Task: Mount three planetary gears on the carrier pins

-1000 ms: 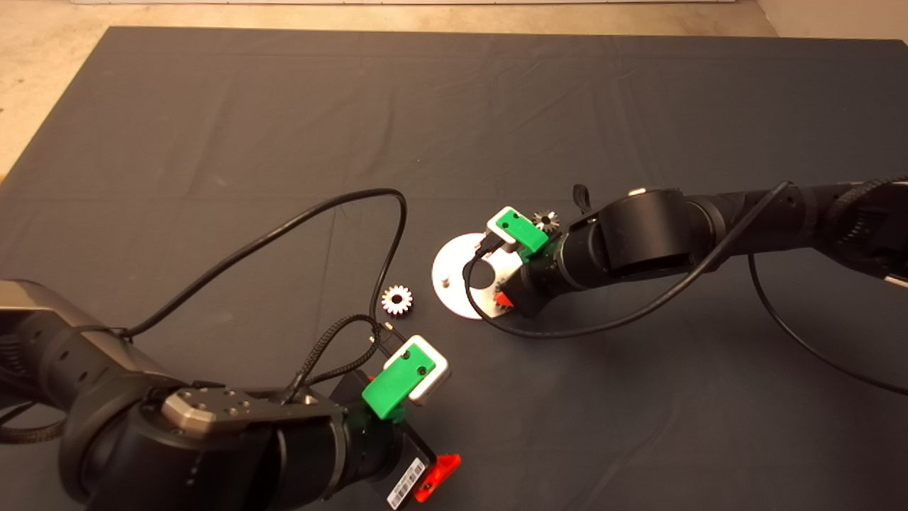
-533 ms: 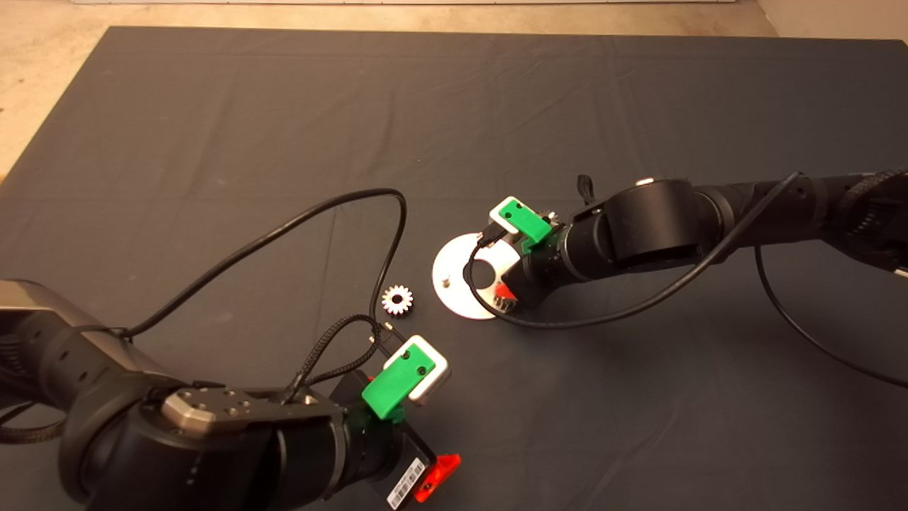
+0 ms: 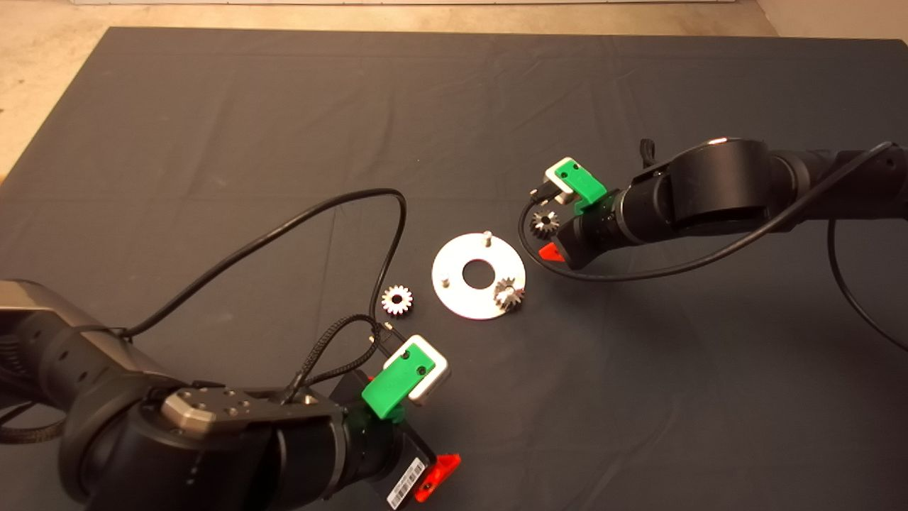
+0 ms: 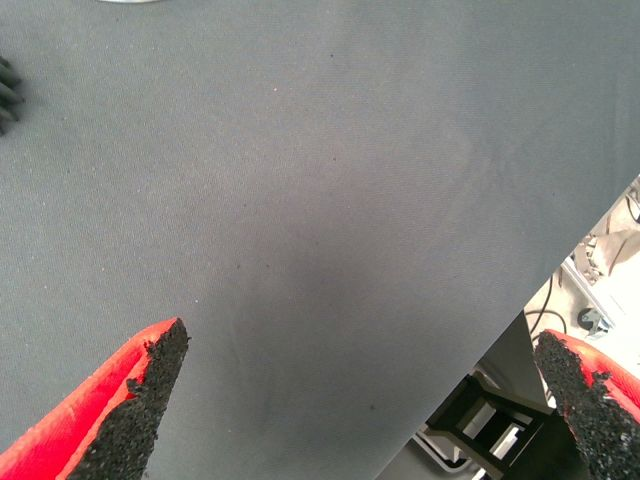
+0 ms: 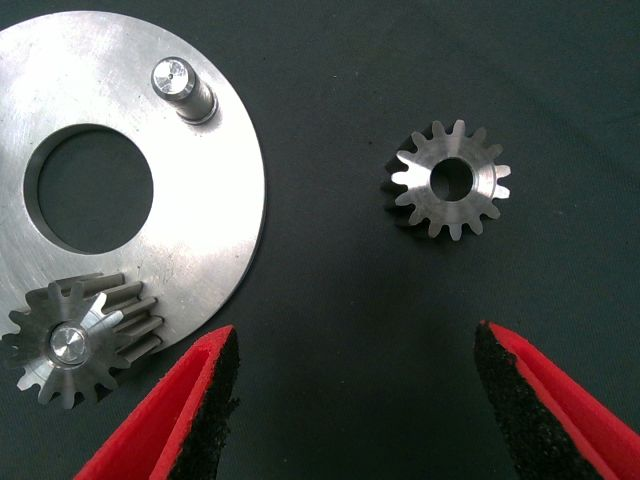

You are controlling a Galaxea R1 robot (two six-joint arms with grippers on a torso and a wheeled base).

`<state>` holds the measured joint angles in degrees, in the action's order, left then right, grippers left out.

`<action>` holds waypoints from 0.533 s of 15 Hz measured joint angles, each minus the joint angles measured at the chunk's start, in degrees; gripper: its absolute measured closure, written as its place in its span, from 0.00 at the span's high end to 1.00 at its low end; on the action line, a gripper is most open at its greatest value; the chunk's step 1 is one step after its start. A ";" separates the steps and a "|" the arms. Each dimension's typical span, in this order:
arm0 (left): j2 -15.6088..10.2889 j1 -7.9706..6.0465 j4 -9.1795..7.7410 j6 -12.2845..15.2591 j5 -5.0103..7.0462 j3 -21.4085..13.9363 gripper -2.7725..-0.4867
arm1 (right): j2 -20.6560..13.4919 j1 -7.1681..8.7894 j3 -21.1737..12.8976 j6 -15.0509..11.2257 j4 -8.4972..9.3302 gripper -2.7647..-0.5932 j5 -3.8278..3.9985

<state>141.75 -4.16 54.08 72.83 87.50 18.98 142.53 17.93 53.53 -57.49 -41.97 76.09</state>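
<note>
Hovering spread-fingered, right gripper (image 5: 350, 400) near loose gear (image 5: 448, 181) beside disc (image 3: 454, 292); one gear (image 3: 508, 292) seated. Centre fingers across teeth, descend straight. Left gripper (image 4: 365, 400) spread, parked.

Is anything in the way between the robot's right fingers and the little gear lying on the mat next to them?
Nothing visible. The right gripper is open, and only bare mat lies between it and the loose gear.

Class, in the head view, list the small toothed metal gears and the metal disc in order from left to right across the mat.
Silvery toothed gear lying loose on the mat → flat round silver disc with a large centre hole → grey gear seated on the disc's pin → dark gear lying beside the right pincer.
</note>
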 joint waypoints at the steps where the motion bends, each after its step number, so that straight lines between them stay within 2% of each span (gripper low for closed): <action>1: 0.01 -0.02 0.00 0.00 -0.02 0.00 0.89 | -0.06 0.05 0.00 0.00 0.00 0.53 0.00; 3: 0.00 -0.02 0.00 0.00 -0.02 0.00 0.89 | -0.35 0.03 0.05 0.00 0.00 0.59 0.01; 6: 0.01 0.00 0.00 0.21 -0.02 0.00 0.89 | -0.33 0.03 1.78 0.05 0.00 0.60 -0.11; 7: 0.01 -0.02 0.00 0.24 -0.02 0.00 0.89 | -0.33 0.04 3.48 0.07 0.00 0.60 -0.42; 8: 0.01 0.00 0.00 0.32 -0.02 0.00 0.89 | -0.37 0.01 5.23 0.07 0.00 0.60 -1.49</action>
<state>141.76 -4.16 54.08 73.14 87.48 18.98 142.17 17.95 58.76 -57.42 -41.97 74.60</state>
